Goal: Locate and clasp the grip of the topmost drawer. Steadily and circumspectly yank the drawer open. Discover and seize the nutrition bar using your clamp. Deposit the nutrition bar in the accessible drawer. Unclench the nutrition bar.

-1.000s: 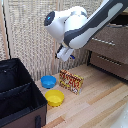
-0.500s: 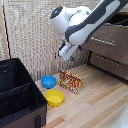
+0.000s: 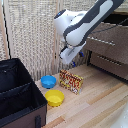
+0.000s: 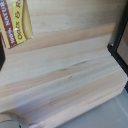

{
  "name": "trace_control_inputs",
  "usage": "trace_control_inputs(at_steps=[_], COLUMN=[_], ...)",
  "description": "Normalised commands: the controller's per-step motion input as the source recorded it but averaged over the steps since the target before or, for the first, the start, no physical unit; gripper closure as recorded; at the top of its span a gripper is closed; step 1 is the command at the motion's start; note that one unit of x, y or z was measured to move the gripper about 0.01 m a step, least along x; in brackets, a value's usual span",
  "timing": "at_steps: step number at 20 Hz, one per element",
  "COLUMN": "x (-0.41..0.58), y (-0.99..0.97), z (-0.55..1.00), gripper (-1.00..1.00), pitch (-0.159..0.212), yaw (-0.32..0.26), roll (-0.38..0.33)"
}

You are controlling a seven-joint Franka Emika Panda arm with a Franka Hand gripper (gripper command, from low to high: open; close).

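Observation:
The nutrition bar (image 3: 71, 81) is a red, orange and yellow packet standing on the wooden floor beside the bowls; in the wrist view the nutrition bar (image 4: 15, 22) sits at a corner. My clamp (image 3: 70, 58) hangs just above and slightly behind the packet, apart from it, with nothing between its fingers. It looks open. The topmost drawer (image 3: 109, 44) of the brown cabinet is at the exterior view's right, its front pulled forward with a dark gap above it.
A blue bowl (image 3: 48, 81) and a yellow bowl (image 3: 54, 97) lie at the exterior view's left of the packet. A black box (image 3: 20, 97) fills the lower left. The lower drawer (image 3: 112, 65) sits under the top one. A dark edge (image 4: 120, 35) borders the wrist view.
The arm has dropped a little, bringing the clamp lower and closer to the packet. The packet, bowls and drawer have stayed put.

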Motion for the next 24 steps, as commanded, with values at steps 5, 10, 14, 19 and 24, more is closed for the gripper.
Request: trace_control_inputs(at_steps=[5,10,14,19,24], x=[-0.049,-0.114,-0.011,0.099,0.131], y=[-0.1,0.13,0.1,-0.2,-0.29], z=[-0.36,-0.21,-0.07,-0.13,-0.19], gripper=[-1.0,-1.0,-1.0,-1.0,-1.0], pitch=[0.001,-0.007,-0.032,-0.029,-0.005], yaw=[-0.026,0.084,0.046,0.036,0.042], roll=[0.082,0.329,0.367,0.216,0.113])
